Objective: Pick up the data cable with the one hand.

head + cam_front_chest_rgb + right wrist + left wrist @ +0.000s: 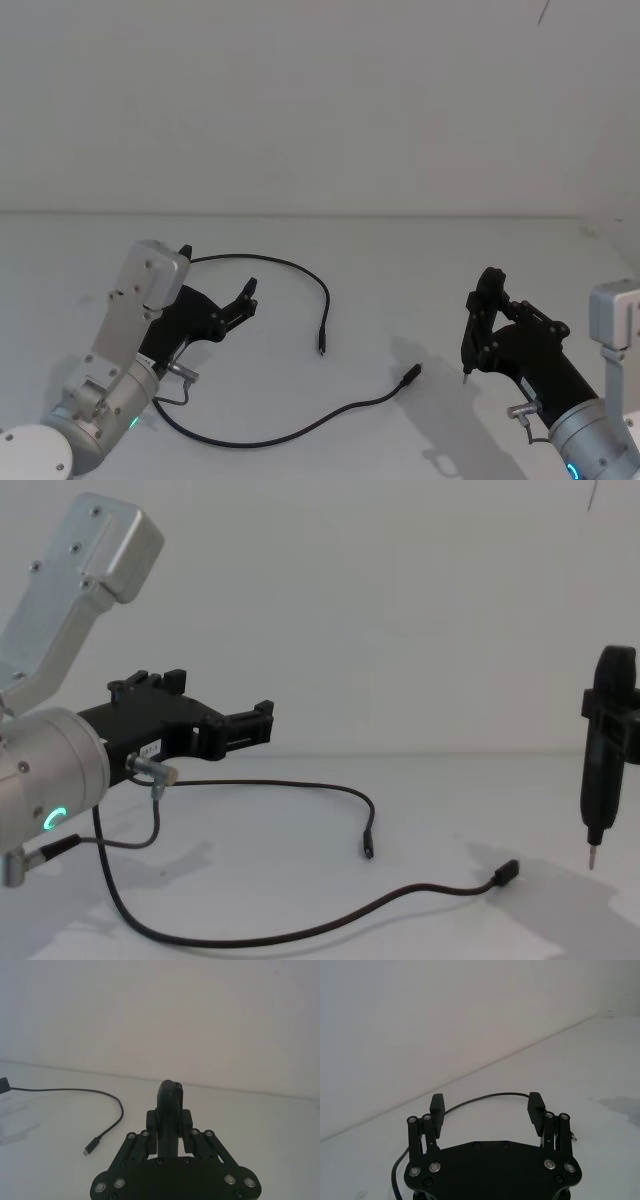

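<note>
Head view: the left gripper (218, 270) hangs low over the left part of the white table (420, 270), its two flat fingers spread wide with nothing between them. The data cable (324, 330) lies on the table in a loose loop. One run arcs out from under that gripper and ends in a plug to its right. The other sweeps round the near side to a second plug towards the middle. The right gripper (487, 325) is well apart on the right, clamped on a black pen-shaped tool (470, 365) that points down.

Left wrist view: the black pads (437, 1105) stand wide apart, and the cable (490, 1094) curves across the table beyond them, untouched.

Right wrist view: the pads (187, 1121) press on either side of the tool (170, 1094). One cable end (92, 1147) rests on the table farther off.

Chest view: the left gripper (222, 700) is raised clear above the cable (368, 842), and a green ring (52, 820) glows on its silver wrist. A short grey wire (150, 815) hangs there. The tool (597, 790) hovers tip-down at the right edge. A plain white wall (400, 600) stands behind.
</note>
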Tool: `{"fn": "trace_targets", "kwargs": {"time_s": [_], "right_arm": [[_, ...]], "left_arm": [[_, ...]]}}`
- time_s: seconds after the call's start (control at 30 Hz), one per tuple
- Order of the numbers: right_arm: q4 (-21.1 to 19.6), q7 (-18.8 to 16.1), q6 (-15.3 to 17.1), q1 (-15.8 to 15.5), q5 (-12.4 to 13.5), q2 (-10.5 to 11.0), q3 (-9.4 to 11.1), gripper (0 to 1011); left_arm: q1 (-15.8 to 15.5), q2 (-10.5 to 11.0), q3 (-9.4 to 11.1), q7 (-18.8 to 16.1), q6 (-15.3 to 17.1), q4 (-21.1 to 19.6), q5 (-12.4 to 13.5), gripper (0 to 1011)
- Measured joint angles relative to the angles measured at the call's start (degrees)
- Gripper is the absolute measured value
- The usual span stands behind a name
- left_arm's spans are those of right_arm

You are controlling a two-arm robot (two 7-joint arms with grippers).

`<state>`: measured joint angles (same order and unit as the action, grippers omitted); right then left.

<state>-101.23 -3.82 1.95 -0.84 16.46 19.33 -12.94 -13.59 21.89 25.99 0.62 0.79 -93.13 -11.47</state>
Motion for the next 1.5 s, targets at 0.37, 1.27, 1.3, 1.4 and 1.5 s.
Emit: {"fn": "trace_targets", "kwargs": {"time_s": [0.37, 1.27, 1.3, 1.4, 1.5], "right_arm": [[0.00, 0.00, 0.00, 0.00, 0.00, 0.00, 0.00, 279], [0.00, 0.00, 0.00, 0.00, 0.01, 0.00, 0.00, 279], [0.00, 0.00, 0.00, 0.00, 0.01, 0.00, 0.00, 279], [0.00, 0.00, 0.00, 0.00, 0.01, 0.00, 0.00, 279], [0.00, 0.00, 0.00, 0.00, 0.01, 0.00, 0.00, 279]], "left_arm": [[0.00, 0.00, 0.04, 0.00, 0.00, -0.02, -0.02, 1001], [0.00, 0.00, 0.03, 0.02, 0.01, -0.04, -0.02, 1001], [0.00, 0.00, 0.02, 0.07, 0.03, -0.04, -0.02, 1001], [-0.06, 0.07, 0.02, 0.49, 0.10, -0.03, -0.09, 1001], [-0.19, 0.36, 0.03, 1.57, 0.26, -0.03, -0.44, 1001]]}}
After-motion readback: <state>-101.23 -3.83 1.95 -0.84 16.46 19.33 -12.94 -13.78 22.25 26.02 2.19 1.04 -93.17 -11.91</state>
